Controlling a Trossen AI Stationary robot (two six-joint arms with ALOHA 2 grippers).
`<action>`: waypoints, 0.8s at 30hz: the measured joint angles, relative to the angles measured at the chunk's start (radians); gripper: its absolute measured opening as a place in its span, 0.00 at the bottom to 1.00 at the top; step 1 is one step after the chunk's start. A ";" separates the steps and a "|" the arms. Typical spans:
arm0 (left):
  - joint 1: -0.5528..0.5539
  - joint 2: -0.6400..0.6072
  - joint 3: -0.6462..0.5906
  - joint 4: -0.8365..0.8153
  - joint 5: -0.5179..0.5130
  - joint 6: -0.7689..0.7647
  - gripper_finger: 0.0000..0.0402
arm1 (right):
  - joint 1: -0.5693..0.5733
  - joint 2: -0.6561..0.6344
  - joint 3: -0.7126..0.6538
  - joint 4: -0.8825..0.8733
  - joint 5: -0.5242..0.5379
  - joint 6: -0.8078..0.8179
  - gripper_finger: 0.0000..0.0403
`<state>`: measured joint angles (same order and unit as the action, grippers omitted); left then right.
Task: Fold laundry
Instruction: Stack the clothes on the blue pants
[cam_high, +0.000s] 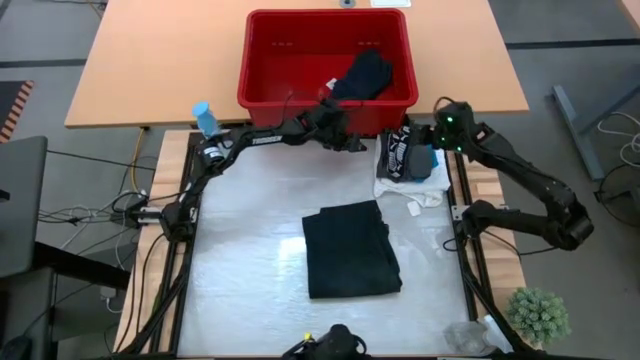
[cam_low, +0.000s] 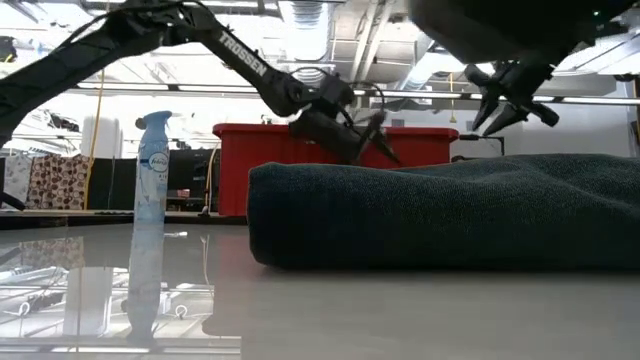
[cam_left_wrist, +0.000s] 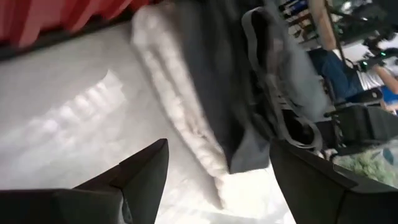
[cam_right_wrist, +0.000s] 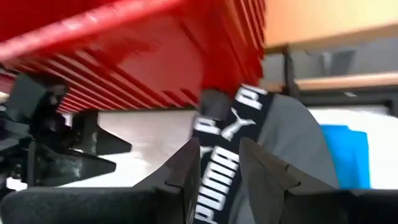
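Reaching across the table (cam_high: 250, 290) just in front of the red basket (cam_high: 300, 95), the left pincer (cam_high: 352, 140) hangs with its fingers wide apart and empty, beside a heap of white, grey and teal laundry (cam_high: 408, 165). The right pincer (cam_right_wrist: 219, 163) hovers over that heap with fingers part-open, gripping nothing. A folded dark garment (cam_high: 350, 250) lies mid-table, and another black garment (cam_high: 365, 75) sits in the basket.

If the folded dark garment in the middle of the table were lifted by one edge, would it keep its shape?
Probably not. The folded dark garment shows thick, soft rounded edges in the low view, so it would likely sag and unfold. On the glossy table it may slide when pushed.
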<state>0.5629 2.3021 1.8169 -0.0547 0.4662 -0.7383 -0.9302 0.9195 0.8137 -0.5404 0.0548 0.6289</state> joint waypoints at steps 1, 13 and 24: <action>-0.005 0.016 0.011 -0.004 -0.002 -0.020 0.67 | 0.000 0.019 0.011 -0.023 0.001 0.000 0.34; -0.079 0.143 0.216 -0.068 -0.189 -0.121 0.67 | 0.000 0.107 0.074 -0.098 0.058 -0.109 0.34; -0.089 0.304 0.429 -0.136 -0.215 -0.278 0.67 | -0.019 0.170 0.092 -0.248 0.072 -0.134 0.34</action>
<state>0.4740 2.6063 2.2456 -0.1903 0.2510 -1.0163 -0.9492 1.0896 0.9058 -0.7879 0.1272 0.4951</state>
